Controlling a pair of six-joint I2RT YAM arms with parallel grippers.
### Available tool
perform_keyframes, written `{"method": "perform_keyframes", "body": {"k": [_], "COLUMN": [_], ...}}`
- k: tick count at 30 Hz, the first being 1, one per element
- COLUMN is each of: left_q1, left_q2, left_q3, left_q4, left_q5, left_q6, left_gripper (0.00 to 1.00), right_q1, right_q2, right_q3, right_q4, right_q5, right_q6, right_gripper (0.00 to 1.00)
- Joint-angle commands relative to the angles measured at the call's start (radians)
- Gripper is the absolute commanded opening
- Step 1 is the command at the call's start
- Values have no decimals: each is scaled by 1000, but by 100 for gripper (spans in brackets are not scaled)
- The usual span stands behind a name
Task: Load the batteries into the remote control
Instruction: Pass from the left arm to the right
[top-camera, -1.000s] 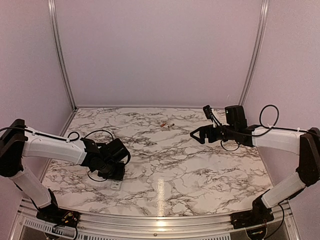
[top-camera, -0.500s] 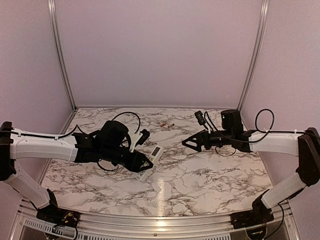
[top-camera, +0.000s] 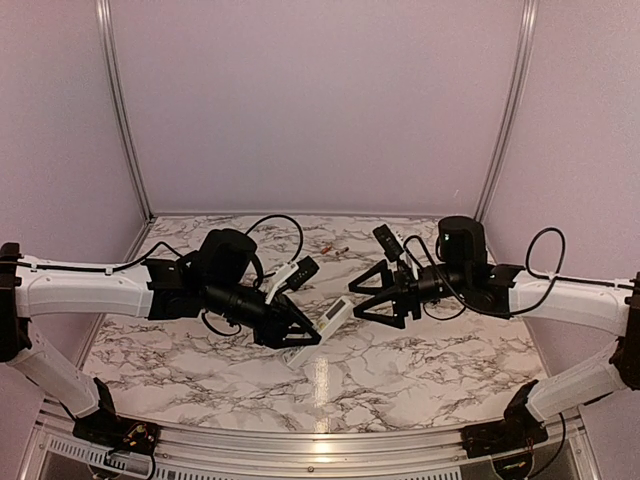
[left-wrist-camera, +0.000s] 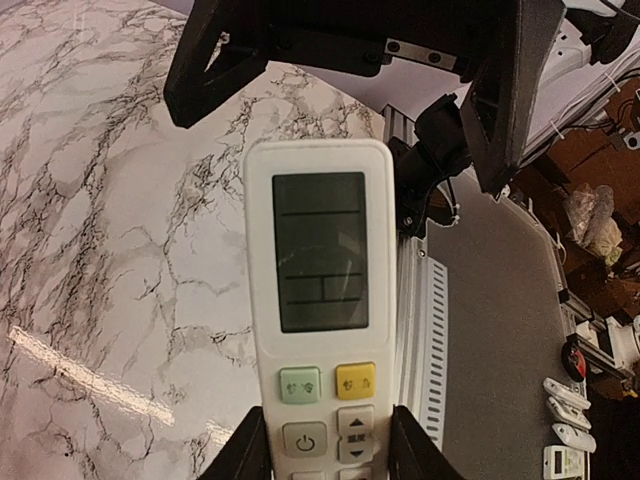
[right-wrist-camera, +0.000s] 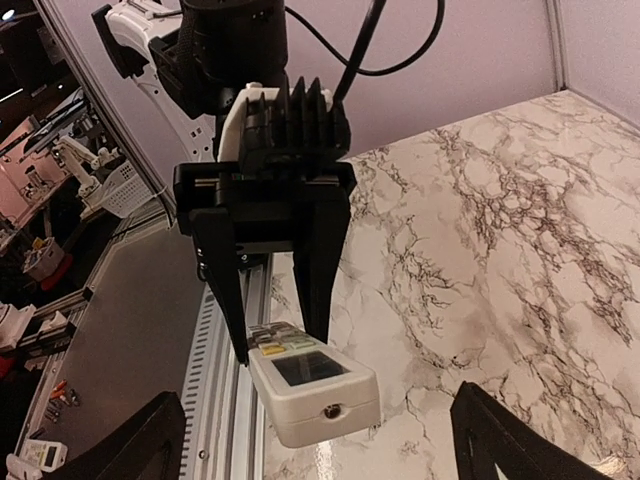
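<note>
My left gripper (top-camera: 297, 335) is shut on the button end of the white remote control (top-camera: 328, 322) and holds it above the middle of the table, screen end pointing at the right arm. In the left wrist view the remote (left-wrist-camera: 320, 300) shows its screen and buttons between my fingers (left-wrist-camera: 245, 455). My right gripper (top-camera: 372, 296) is open wide, just right of the remote's free end, not touching it. In the right wrist view the remote (right-wrist-camera: 315, 385) lies between and beyond my spread fingertips (right-wrist-camera: 150, 440). The batteries (top-camera: 333, 248) lie on the marble at the back middle.
The marble table (top-camera: 430, 350) is walled by purple panels at the back and sides. An aluminium rail (top-camera: 300, 440) runs along the near edge. Cables loop above both wrists.
My left gripper has lifted the remote from the left of the table and carried it to the middle. My right gripper has moved left toward it.
</note>
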Motion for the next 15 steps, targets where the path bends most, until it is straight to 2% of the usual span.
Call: {"method": "perform_keyframes", "body": {"k": [1, 9, 15], "left_q1": [-7, -19, -33], "left_q2": [-34, -30, -26], "left_q3": [32, 32, 34], "left_q4": [54, 96, 104], "left_q5": [105, 146, 120], "left_q6": [52, 70, 89], "left_gripper": [19, 17, 16], "right_q1": [39, 54, 71], "right_q2": [-17, -5, 17], "right_q3": [26, 37, 43], "right_q4": [-51, -32, -32], "right_q5": [-35, -101, -140], "right_q6": [-49, -20, 2], "right_gripper": [90, 81, 73]}}
